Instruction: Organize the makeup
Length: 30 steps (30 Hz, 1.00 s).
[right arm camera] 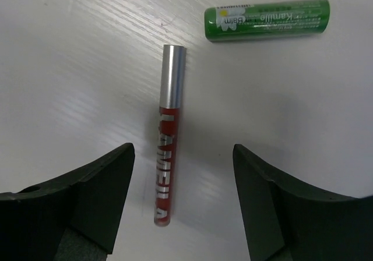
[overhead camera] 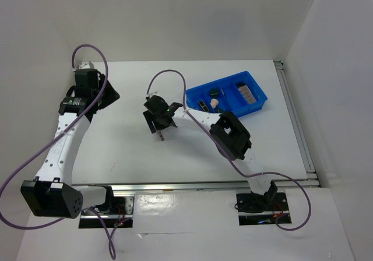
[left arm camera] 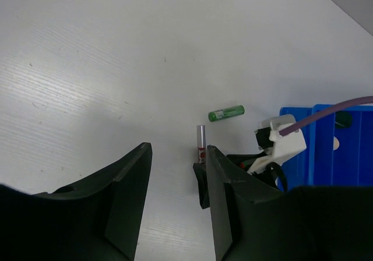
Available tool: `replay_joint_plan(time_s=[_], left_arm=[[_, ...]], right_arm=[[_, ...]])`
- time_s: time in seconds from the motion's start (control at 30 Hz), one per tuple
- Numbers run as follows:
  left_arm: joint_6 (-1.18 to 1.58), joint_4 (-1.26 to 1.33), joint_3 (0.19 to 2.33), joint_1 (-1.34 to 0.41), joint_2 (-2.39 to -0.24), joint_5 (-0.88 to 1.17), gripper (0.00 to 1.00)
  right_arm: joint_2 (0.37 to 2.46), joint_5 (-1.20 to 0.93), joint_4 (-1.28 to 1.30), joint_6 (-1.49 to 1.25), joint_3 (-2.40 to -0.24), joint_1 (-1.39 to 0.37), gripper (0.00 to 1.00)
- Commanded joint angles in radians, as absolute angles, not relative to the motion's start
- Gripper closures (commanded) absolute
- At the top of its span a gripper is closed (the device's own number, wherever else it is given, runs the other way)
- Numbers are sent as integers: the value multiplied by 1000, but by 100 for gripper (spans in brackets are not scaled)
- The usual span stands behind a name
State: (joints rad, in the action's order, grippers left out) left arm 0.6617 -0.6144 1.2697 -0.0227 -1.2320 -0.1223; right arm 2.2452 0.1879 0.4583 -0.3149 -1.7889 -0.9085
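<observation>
A red lip gloss tube with a silver cap lies flat on the white table. My right gripper hovers over it, open; the tube rests between the jaws, nearer the left finger, and touches neither. A green balm tube lies just beyond it. In the top view the right gripper is at the table's middle with the lip gloss at its near side. My left gripper stands open and empty, far left, looking toward the lip gloss and the balm.
The blue divided tray sits at the back right. It holds a dark green round compact, a peach sponge, a black tube and a greyish palette. A purple cable loops over each arm.
</observation>
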Motion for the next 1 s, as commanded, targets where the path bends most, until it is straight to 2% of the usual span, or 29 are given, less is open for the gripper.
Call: replay_joint_plan(time_s=[0.0,0.13,0.23,0.27,0.37,0.43,0.57,0.7,0.83,0.97], left_arm=[[667,-609,1293,-18,-1204,-127,45],[658,-609,1293,-18,-1204,-127,45],[658,-609,1293,-18,-1204,-127,45],[658,-600,1293,-18,-1204,-127,45],[658,-600,1293,-18,-1204,-127,45],[658,-600,1293,-18,-1204,-127,45],[658,-600,1293,-18,-1204,-127,45],[658,-600,1293,-18,-1204,-127,45],[658,-600,1293,-18,-1204,-127,45],[658,-600,1293,-18,-1204,-127,44]], right_arm=[[2275,244,492,-334,-1858,-942,26],[2316,273,502,-324,-1868,-977,36],[2326,296,502,-314,-1868,-999,53],[2335,296,502,-314,-1868,-999,64],[2335,296,511,-305,-1893,-1017,81],[2310,285,500,-273,-1893,-1035,87],[2167,233,402,-224,-1846,-1035,90],[2059,282,408,-190,-1835,-1016,90],[1933,348,426,-164,-1767,-901,90],[1818,380,400,-108,-1658,-680,90]])
